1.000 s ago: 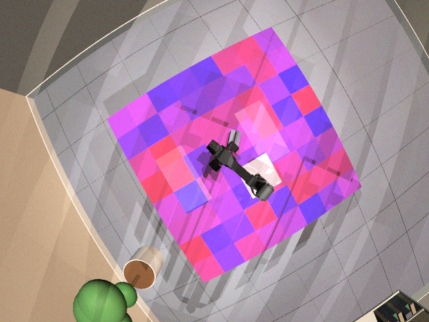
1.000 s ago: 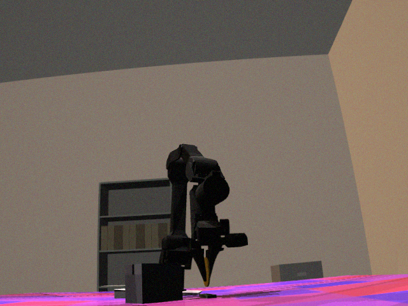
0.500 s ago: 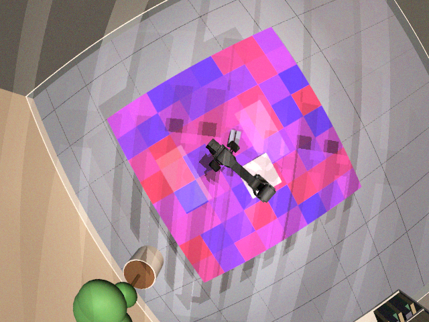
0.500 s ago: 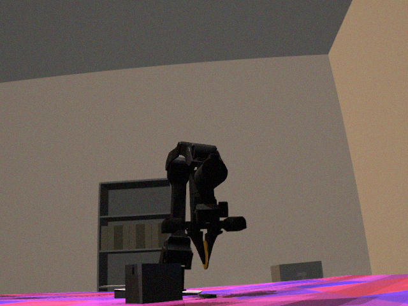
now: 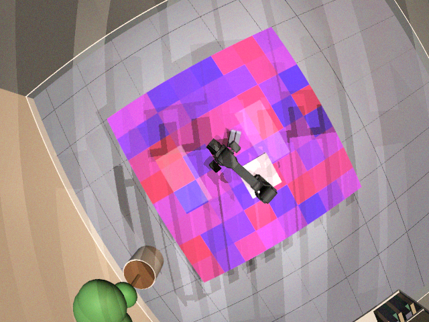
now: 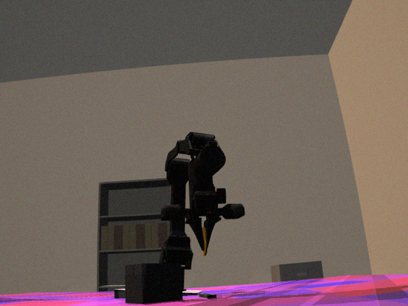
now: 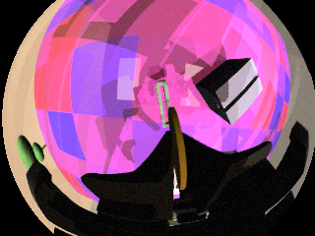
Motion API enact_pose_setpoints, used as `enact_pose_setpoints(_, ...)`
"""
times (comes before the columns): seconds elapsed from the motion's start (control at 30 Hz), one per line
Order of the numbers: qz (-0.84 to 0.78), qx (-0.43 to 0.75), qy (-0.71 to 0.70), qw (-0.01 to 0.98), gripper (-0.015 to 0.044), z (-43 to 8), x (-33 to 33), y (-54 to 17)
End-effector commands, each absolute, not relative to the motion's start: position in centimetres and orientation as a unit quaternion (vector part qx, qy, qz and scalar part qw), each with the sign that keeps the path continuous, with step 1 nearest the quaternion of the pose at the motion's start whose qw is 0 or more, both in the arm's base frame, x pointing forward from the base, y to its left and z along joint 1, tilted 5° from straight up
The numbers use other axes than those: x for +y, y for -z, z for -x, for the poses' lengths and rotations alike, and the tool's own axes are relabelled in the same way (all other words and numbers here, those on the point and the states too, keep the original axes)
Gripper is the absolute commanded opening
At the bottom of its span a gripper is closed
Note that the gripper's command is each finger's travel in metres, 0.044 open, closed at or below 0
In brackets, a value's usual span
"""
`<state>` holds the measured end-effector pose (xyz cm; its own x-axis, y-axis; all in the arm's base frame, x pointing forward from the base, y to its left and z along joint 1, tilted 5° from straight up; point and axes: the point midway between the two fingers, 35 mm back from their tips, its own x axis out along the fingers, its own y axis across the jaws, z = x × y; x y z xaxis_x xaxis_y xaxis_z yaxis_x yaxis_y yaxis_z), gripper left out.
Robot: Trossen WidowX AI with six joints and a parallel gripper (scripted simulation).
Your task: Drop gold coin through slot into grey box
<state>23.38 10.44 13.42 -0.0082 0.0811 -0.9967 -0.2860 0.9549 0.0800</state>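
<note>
Claw clamped on gold coin, raised edge-down; grey box right and farther, slot skewed to coin.

A checkered mat of pink and purple squares lies on grey tiled floor. A bookshelf stands against the wall; a green plant stands beside a brown cylinder.
</note>
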Motion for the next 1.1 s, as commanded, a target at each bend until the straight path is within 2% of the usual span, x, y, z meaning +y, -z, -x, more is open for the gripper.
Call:
enact_pose_setpoints(0.0, 0.039, 0.701, -0.099, 0.705, 0.0000, -23.46, 10.50, -13.77)
enact_pose_setpoints(0.83, -0.256, 0.680, 0.199, 0.658, 0.0000, -23.71, 10.71, -13.98)
enact_pose_setpoints(1.07, -0.272, 0.674, 0.216, 0.652, 0.0000, -23.72, 10.72, -13.99)
